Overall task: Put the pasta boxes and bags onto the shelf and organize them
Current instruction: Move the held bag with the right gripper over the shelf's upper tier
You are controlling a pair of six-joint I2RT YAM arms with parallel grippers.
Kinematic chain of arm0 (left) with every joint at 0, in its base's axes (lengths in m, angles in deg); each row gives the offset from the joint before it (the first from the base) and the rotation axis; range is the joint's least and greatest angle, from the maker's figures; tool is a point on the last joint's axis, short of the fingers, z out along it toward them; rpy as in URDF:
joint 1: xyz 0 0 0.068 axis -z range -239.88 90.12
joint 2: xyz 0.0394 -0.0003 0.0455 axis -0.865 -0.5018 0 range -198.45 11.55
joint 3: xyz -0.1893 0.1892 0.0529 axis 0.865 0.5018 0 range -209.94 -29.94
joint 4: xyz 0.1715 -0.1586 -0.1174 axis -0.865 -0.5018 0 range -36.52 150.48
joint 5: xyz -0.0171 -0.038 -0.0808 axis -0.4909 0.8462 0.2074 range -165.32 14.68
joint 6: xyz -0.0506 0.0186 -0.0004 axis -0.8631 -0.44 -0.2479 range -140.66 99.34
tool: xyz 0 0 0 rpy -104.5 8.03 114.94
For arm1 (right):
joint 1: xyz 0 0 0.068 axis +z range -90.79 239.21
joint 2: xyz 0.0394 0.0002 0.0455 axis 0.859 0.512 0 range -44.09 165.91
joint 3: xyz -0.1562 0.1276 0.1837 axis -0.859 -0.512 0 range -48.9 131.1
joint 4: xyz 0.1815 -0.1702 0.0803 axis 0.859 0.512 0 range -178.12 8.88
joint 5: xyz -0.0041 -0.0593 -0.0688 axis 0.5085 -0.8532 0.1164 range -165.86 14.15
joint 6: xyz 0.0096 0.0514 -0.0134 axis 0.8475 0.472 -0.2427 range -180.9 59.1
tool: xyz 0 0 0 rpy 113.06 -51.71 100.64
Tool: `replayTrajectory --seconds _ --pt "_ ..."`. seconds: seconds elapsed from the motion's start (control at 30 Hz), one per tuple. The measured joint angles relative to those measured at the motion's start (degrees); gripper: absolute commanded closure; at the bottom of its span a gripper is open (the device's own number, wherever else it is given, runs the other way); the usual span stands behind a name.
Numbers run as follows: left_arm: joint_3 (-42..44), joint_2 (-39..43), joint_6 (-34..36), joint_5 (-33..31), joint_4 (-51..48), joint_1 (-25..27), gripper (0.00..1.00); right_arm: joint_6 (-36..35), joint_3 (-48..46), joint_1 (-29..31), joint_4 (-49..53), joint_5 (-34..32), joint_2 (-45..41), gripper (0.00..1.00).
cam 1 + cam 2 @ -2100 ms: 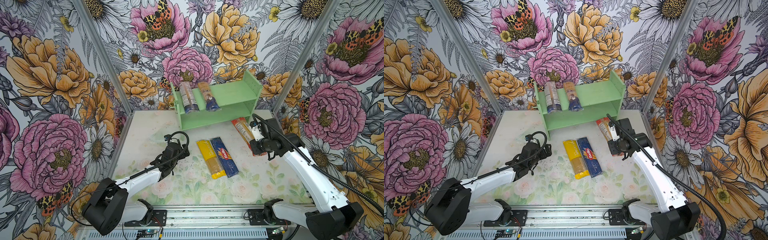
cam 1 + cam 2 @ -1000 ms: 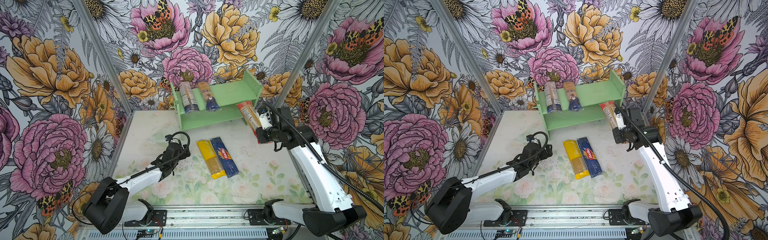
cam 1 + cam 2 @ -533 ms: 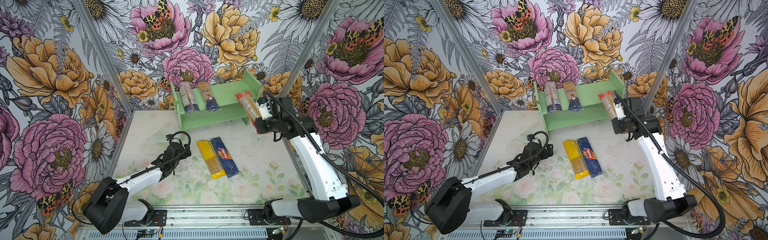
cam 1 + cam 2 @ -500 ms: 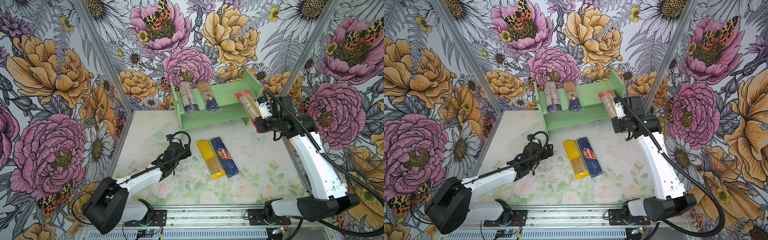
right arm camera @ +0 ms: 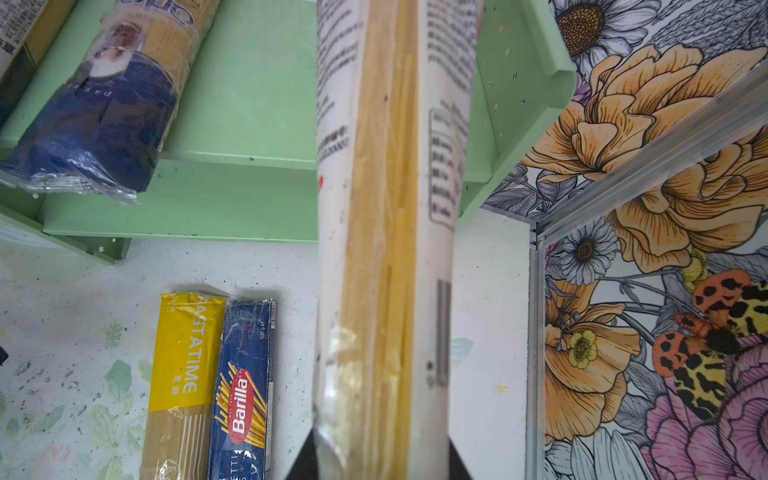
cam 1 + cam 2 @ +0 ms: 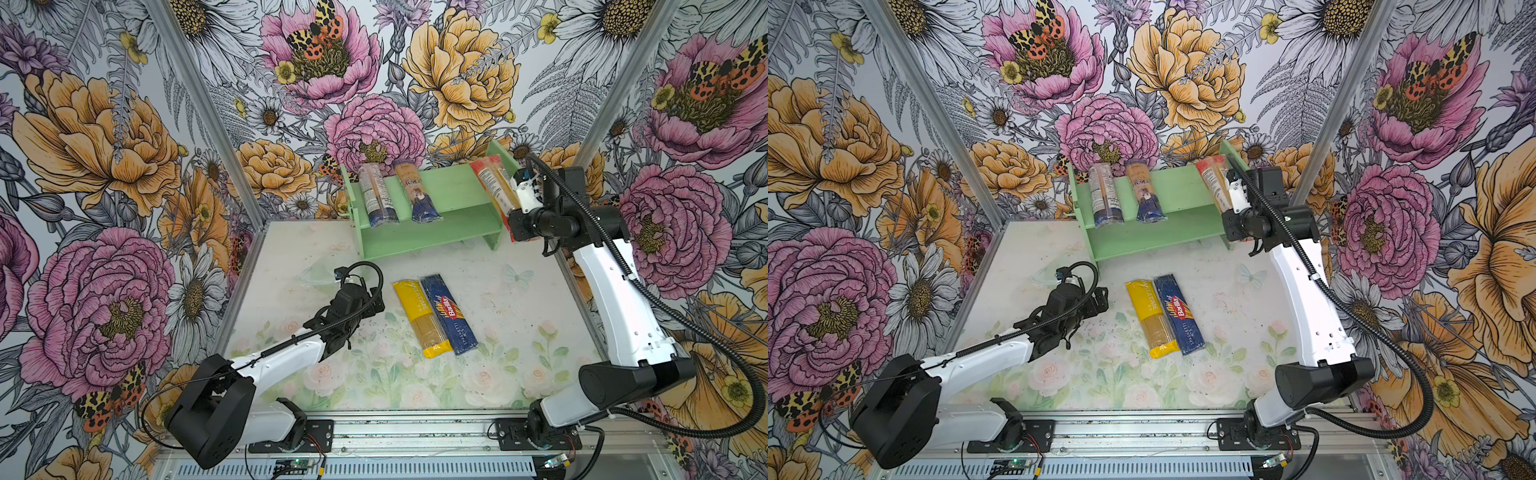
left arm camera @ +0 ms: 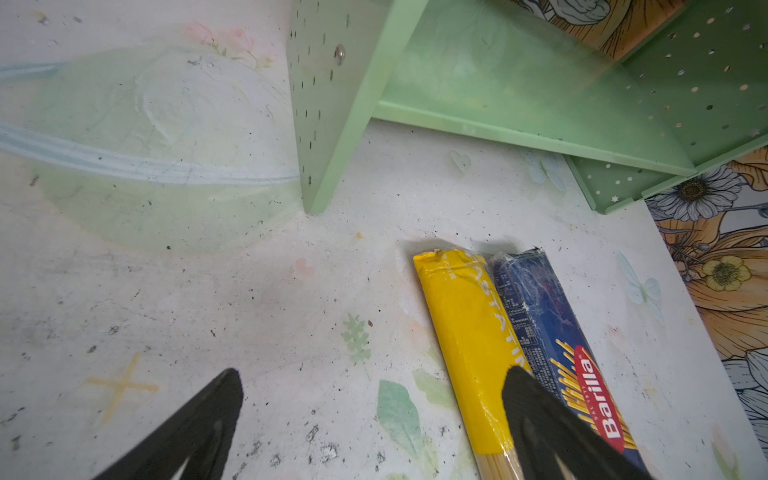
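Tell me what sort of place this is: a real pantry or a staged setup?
Most likely a staged robot test cell, not a home: flower-printed wall panels held in aluminium posts, two arms bolted to a rail at the front, and a small green shelf on a printed tabletop.

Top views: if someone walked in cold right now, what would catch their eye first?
The right end effector holds the red-ended bag at the right end of the upper tier of the green shelf, where two blue-ended clear bags already lie on the left. On the table, the yellow bag and dark blue Barilla box lie side by side, with the open left end effector next to them.
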Motion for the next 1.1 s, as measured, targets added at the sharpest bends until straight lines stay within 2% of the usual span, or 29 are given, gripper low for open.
replayTrajectory --seconds 1.1 --pt "0.0 1.11 -0.17 -0.94 -1.07 2.67 0.01 -0.17 18.16 -1.64 0.17 3.02 17.22 1.0"
